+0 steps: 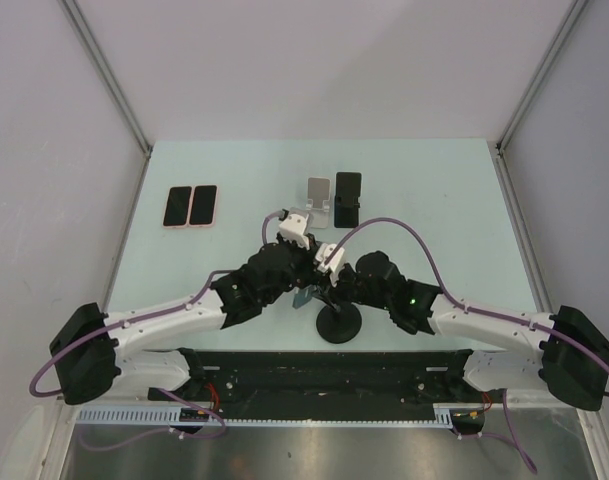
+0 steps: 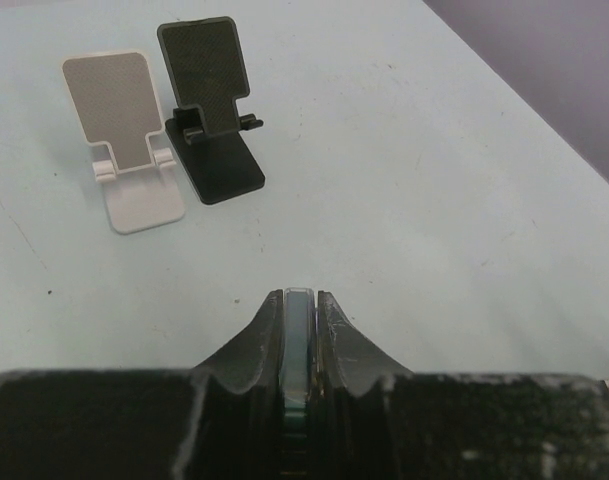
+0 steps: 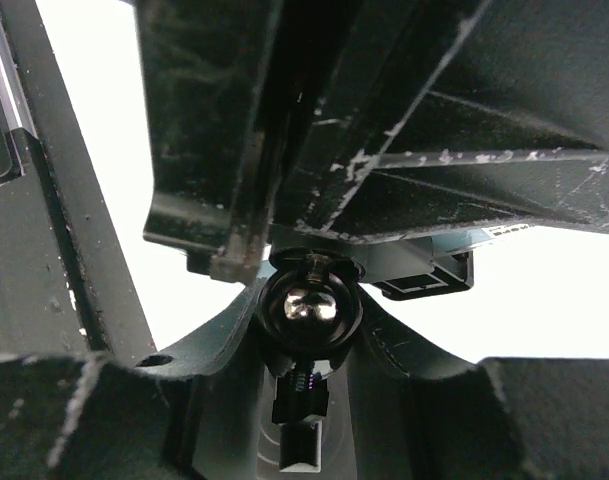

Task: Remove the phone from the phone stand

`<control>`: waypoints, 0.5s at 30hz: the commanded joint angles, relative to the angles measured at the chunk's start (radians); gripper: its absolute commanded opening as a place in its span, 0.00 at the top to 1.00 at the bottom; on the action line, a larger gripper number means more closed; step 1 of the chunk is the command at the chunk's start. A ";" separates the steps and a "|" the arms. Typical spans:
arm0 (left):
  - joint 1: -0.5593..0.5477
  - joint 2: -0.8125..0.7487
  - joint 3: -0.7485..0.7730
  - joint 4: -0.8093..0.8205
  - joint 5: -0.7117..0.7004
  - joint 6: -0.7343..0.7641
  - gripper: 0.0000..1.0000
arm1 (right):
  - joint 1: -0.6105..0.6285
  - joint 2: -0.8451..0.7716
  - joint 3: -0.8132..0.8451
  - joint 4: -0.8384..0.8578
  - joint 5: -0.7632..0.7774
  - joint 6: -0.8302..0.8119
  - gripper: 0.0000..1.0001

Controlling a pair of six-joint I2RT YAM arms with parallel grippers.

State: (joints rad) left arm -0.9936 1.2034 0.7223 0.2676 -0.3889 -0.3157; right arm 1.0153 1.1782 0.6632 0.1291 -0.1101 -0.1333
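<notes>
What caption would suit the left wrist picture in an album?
Left gripper shut on a thin phone, edge-on; white stand and black stand empty on the table beyond.

three phones in all: a dark phone [image 1: 177, 206] and a pink-edged phone [image 1: 203, 205] side by side, plus a light-blue phone [image 2: 297, 335] seen edge-on. three phone stands: a white folding stand [image 1: 319, 193], a black folding stand [image 1: 348, 195] and a round-based stand [image 1: 338, 323]. two robot arms, the left arm [image 1: 174, 315] and the right arm [image 1: 484, 322]. one desk [image 1: 434, 200].
</notes>
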 commanded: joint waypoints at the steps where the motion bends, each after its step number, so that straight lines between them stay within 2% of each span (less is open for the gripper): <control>1: 0.032 -0.063 0.025 0.131 -0.060 0.069 1.00 | -0.003 -0.009 0.069 0.098 -0.120 -0.042 1.00; 5: 0.030 -0.152 -0.015 0.133 -0.067 0.131 1.00 | -0.133 0.017 0.070 0.194 -0.112 0.018 1.00; 9: 0.030 -0.245 -0.056 0.133 -0.036 0.162 1.00 | -0.272 0.093 0.070 0.306 -0.210 0.086 1.00; 15: 0.016 -0.294 -0.129 0.131 -0.016 0.144 1.00 | -0.314 0.211 0.127 0.366 -0.299 0.035 1.00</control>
State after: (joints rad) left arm -0.9657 0.9771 0.6212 0.3332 -0.4110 -0.1970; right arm 0.7757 1.3273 0.7254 0.3874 -0.4370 -0.0998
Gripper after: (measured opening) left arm 0.183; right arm 0.369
